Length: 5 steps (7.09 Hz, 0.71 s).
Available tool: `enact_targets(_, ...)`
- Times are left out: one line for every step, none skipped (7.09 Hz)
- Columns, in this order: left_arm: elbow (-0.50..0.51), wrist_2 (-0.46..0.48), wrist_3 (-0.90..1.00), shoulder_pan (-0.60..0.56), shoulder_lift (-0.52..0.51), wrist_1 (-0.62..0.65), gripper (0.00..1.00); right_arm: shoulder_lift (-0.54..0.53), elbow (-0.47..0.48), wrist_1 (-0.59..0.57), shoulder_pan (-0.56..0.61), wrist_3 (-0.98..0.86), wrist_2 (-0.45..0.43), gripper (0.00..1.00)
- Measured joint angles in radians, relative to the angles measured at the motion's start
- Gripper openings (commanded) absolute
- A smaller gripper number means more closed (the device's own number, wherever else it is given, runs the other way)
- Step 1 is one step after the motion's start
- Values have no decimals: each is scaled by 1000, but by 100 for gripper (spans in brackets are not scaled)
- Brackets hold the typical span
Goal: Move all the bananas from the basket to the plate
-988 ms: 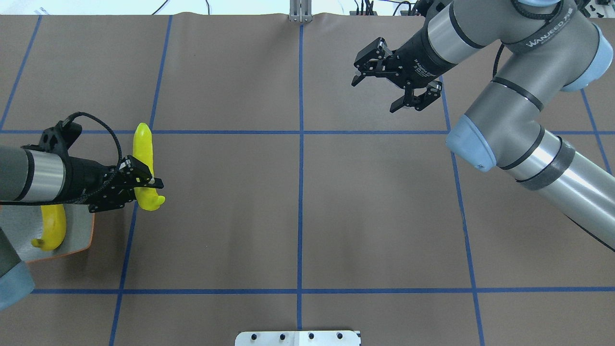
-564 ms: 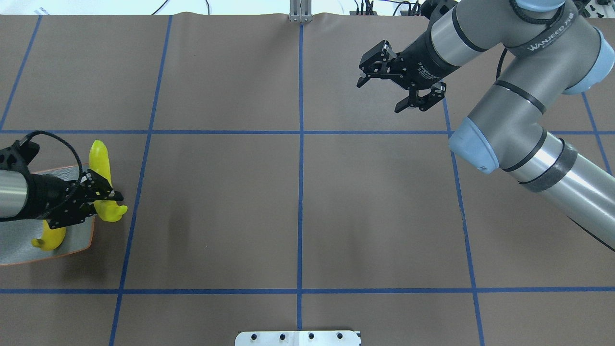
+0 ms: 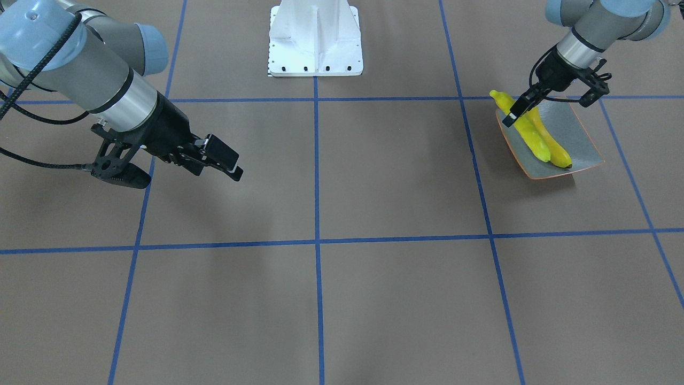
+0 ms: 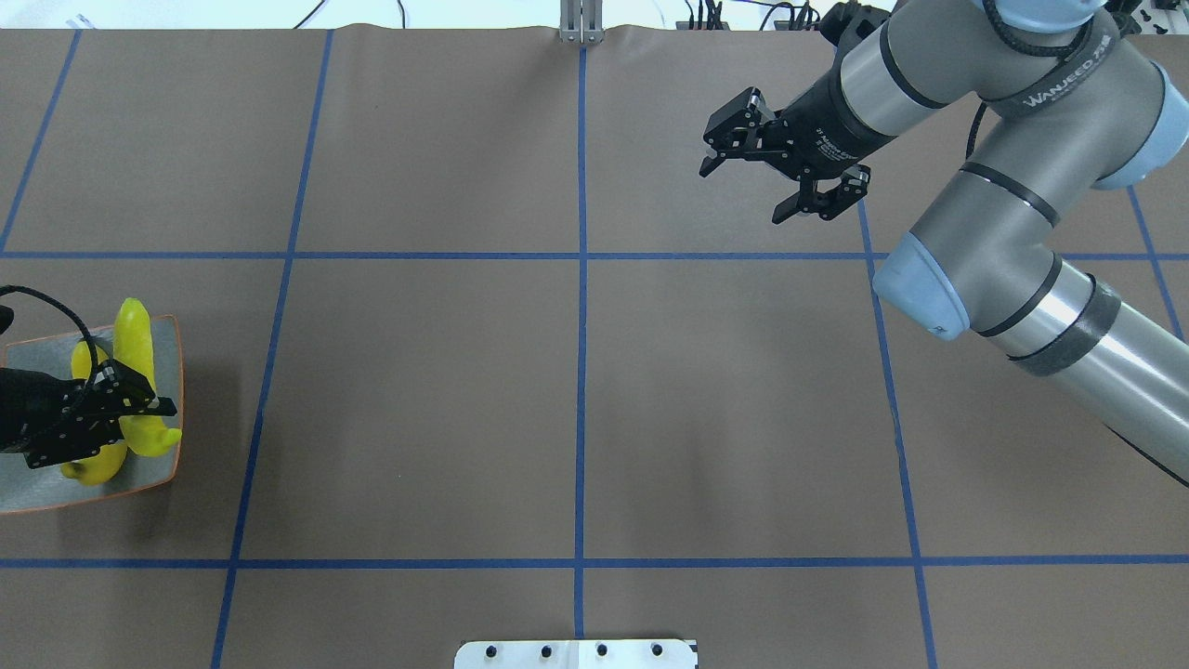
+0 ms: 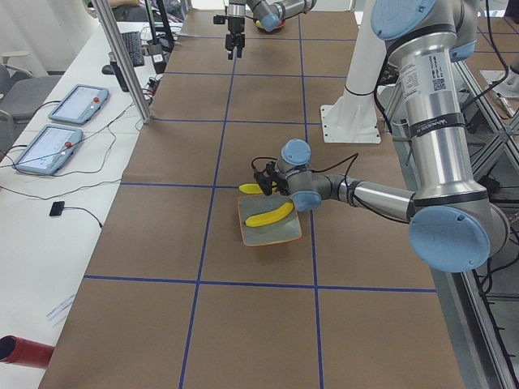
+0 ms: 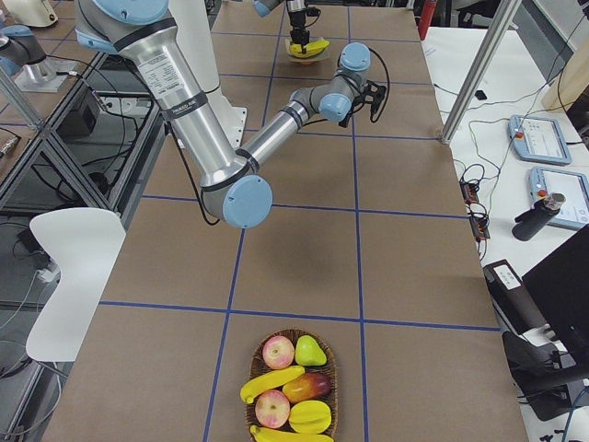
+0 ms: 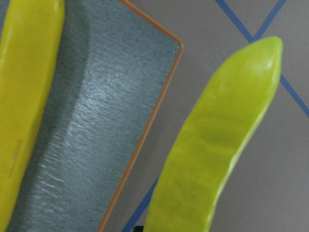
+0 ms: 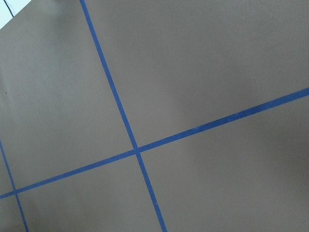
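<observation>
My left pincer (image 4: 130, 415) is clenched on a greenish-yellow banana (image 4: 137, 353), holding it over the plate (image 4: 139, 471) out at 9 o'clock on the surface (image 4: 418, 400). The tip pokes past the plate's 12 o'clock rim. A second banana (image 4: 91, 466) lies on the plate, just at the first one's 9 o'clock. The right pincer (image 4: 743, 193) hangs released, jaws wide, above the surface around 1 o'clock. The wicker basket (image 6: 291, 332), at 6 o'clock in the right-side view, has two bananas (image 6: 271, 382) in with apples (image 6: 278, 352).
</observation>
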Motion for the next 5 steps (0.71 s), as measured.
enact_targets(22,0,33,-5,1,-2,0,0,-1,0,0,-2,0,100)
enact_targets(36,-1,76,-11,6,-3,0,-1,-1,0,0,-3,0,100)
enact_targets(44,-2,104,-14,10,-3,22,-1,-1,0,-1,-3,0,100)
enact_targets(48,-2,116,-15,12,-3,99,-1,-1,0,-1,-4,0,100)
enact_targets(51,1,118,-19,12,-3,100,-1,-2,0,-1,-4,-3,100)
